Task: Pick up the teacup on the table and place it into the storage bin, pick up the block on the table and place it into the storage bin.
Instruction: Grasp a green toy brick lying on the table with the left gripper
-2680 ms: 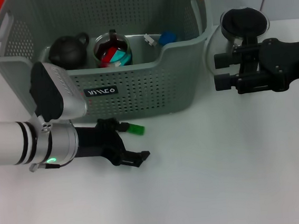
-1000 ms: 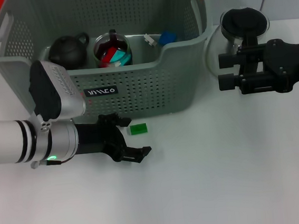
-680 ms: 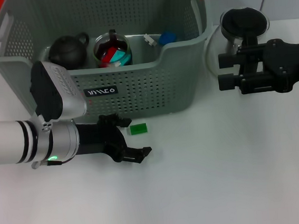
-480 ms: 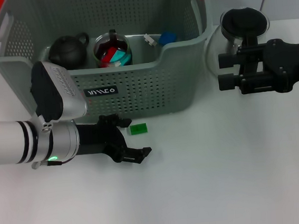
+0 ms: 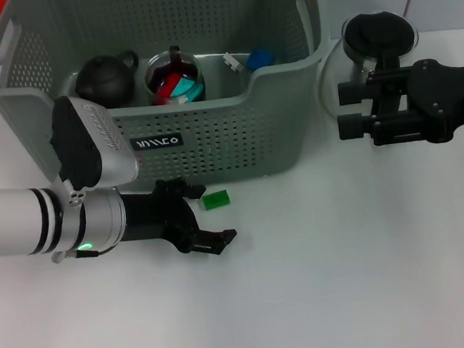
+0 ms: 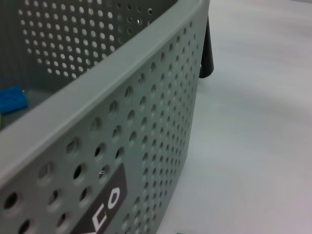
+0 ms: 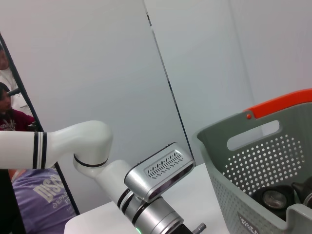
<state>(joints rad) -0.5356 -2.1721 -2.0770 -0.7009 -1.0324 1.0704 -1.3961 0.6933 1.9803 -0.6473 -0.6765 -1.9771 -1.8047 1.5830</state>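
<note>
Block pickup step in hand, judged from the layout. Green block (image 5: pixel 214 199) lying on the counter (image 5: pixel 349 278), just near of the storage bin (image 5: pixel 213 143) front wall. Left gripper (image 5: pixel 202 218) hovering low beside it, reaching rightward from the left, spread wide and holding nothing, far finger just left of the block. Next move calling for a short shift right and far to straddle the block before clamping. Right gripper (image 5: pixel 348 111) idling right of the bin, apparently released and holding nothing. Dark teacup-like vessel (image 5: pixel 106 79) sitting inside the bin.
</note>
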